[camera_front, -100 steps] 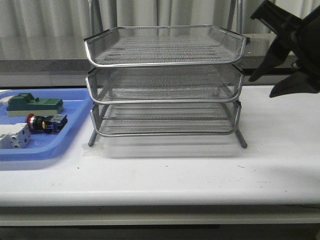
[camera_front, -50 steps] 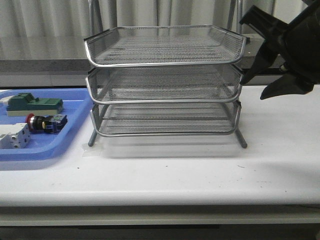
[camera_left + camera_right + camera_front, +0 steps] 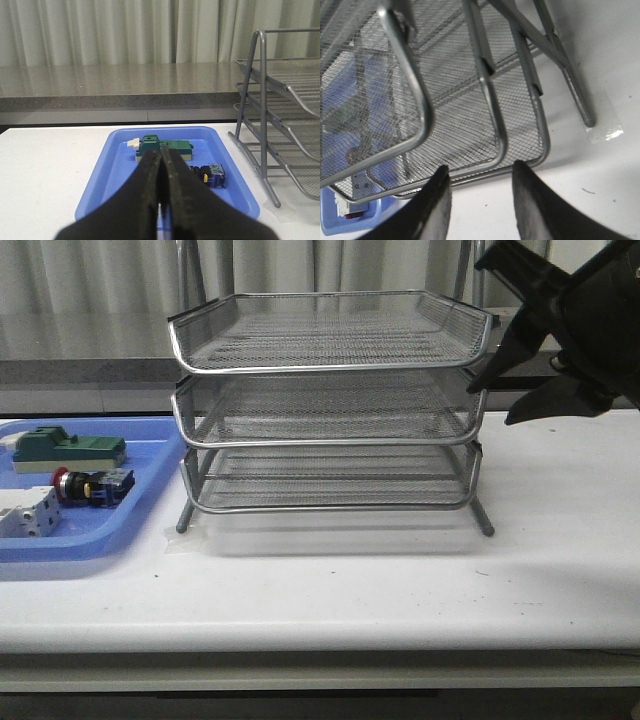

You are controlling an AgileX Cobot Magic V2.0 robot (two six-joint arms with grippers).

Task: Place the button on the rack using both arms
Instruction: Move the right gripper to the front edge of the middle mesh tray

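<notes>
The button (image 3: 92, 486), with its red cap and blue rear block, lies in the blue tray (image 3: 100, 540) left of the rack (image 3: 330, 400). In the left wrist view the button (image 3: 212, 176) rests on the tray floor just beyond and to one side of my left gripper (image 3: 161, 154), which is shut with nothing in it. My right gripper (image 3: 489, 406) hangs open beside the rack's right end at the height of the middle tier. In the right wrist view the open right gripper (image 3: 480, 170) is above the rack's lower rims (image 3: 492, 105), holding nothing.
A green block on a beige base (image 3: 70, 449) and a white-grey terminal block (image 3: 25, 512) share the blue tray (image 3: 100, 170). The rack's legs (image 3: 260, 150) stand right of the tray. A patch of clear tape (image 3: 605, 132) lies by one rack foot.
My right gripper has moved left and slightly up, closer to the rack's right end. The button and the other parts in the tray have not moved.
</notes>
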